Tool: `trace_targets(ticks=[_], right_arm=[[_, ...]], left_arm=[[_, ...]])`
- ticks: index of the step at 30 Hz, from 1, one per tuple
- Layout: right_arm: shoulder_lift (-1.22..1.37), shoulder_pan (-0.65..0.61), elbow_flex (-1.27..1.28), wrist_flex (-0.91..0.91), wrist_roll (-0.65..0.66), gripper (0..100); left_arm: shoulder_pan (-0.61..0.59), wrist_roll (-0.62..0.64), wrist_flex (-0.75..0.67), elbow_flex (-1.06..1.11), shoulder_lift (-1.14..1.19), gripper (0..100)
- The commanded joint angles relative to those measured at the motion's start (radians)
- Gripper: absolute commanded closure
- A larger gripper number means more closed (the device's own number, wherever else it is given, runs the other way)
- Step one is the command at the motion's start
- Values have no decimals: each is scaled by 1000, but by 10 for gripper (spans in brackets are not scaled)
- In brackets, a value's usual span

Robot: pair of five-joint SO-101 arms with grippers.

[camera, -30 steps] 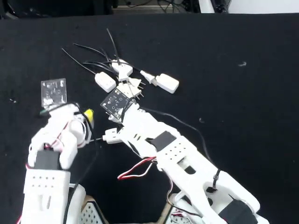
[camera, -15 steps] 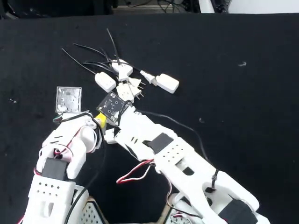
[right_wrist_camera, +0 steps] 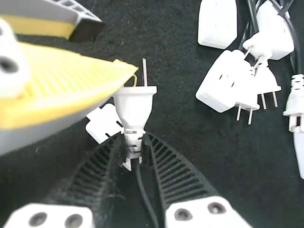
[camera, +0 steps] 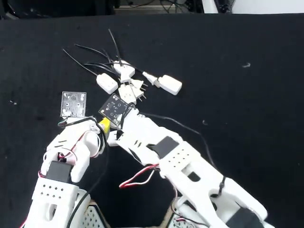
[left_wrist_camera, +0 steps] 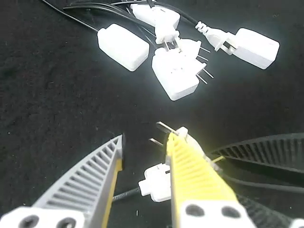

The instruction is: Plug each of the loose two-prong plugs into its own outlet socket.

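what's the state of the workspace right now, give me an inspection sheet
surface: black table, a few pale specks on it
job's things: white plug held away from the pile of white plugs and blocks, prongs free; one block has a plug lying against it, not seated
clutter: nothing seen
grippers: right gripper shut on the white plug's cable end; left gripper open, its yellow finger against that plug
cables: thin black cables fan out from the pile; red and white wires loop off an arm
surroundings: dim room past the table's far edge, too dark to tell
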Motion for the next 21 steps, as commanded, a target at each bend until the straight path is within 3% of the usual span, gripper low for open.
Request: trace_targets(ticks=[1, 21], right_arm=[[-77, -11, -41, 25, -8, 988], [-87, -9, -73, -9, 2, 988]], left_arm=[[8, -2, -9, -12, -5, 841], [8, -2, -8, 12, -12, 843]])
